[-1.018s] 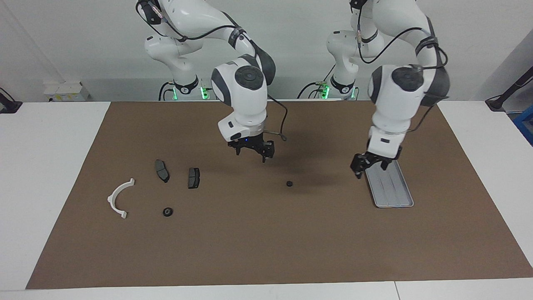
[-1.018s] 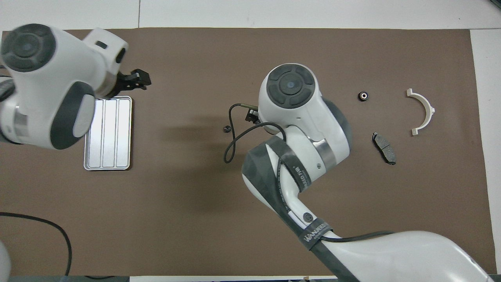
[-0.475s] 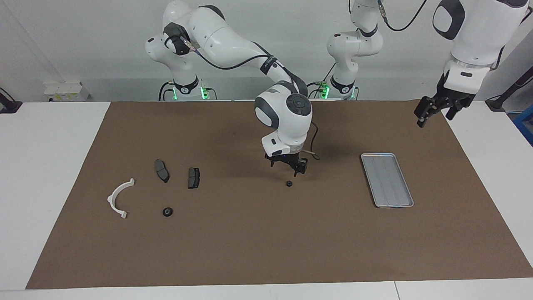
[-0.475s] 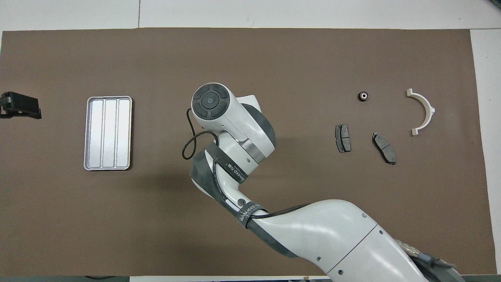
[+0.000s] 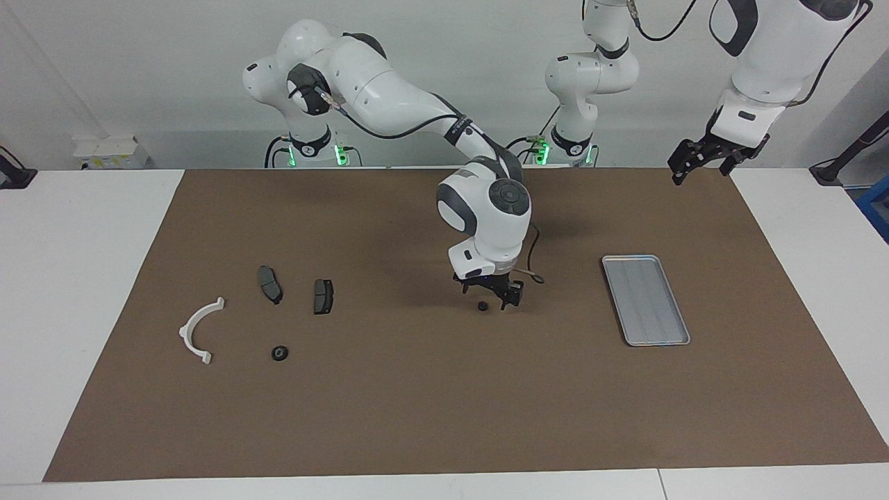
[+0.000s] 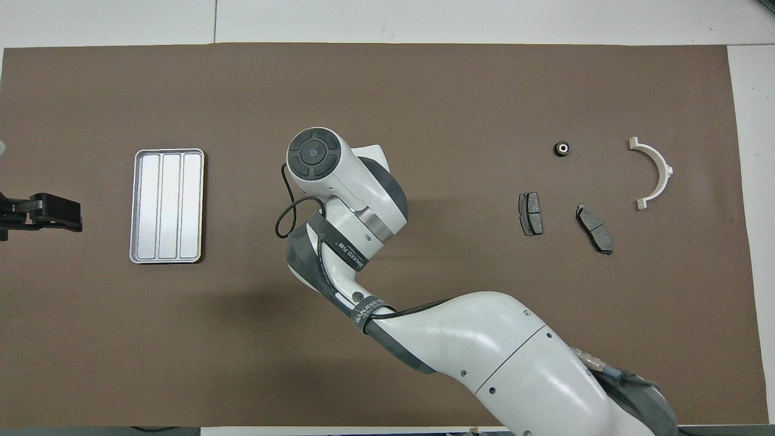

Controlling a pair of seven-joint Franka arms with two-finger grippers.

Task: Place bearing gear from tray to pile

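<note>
A small black bearing gear (image 5: 481, 305) lies on the brown mat mid-table, between the tray and the pile. My right gripper (image 5: 486, 297) is down low over it, open, with a finger on either side and not closed on it. The overhead view hides this gear under the right wrist (image 6: 315, 154). The silver tray (image 5: 646, 298) (image 6: 168, 206) lies empty toward the left arm's end. The pile holds a white half-ring bracket (image 5: 198, 330) (image 6: 654, 172), two dark brake pads (image 5: 270, 283) (image 5: 323, 296) and another bearing gear (image 5: 279, 353) (image 6: 562, 148). My left gripper (image 5: 700, 170) (image 6: 57, 212) hangs open and high, holding nothing.
The brown mat (image 5: 417, 417) covers most of the white table. The right arm's forearm (image 6: 484, 339) stretches across the mat's near half in the overhead view. A black cable (image 5: 531, 274) loops from the right wrist.
My left gripper lifted off the tray's near end and rose high toward the table's corner. My right gripper travelled toward the tray's side and came down around the mid-table gear.
</note>
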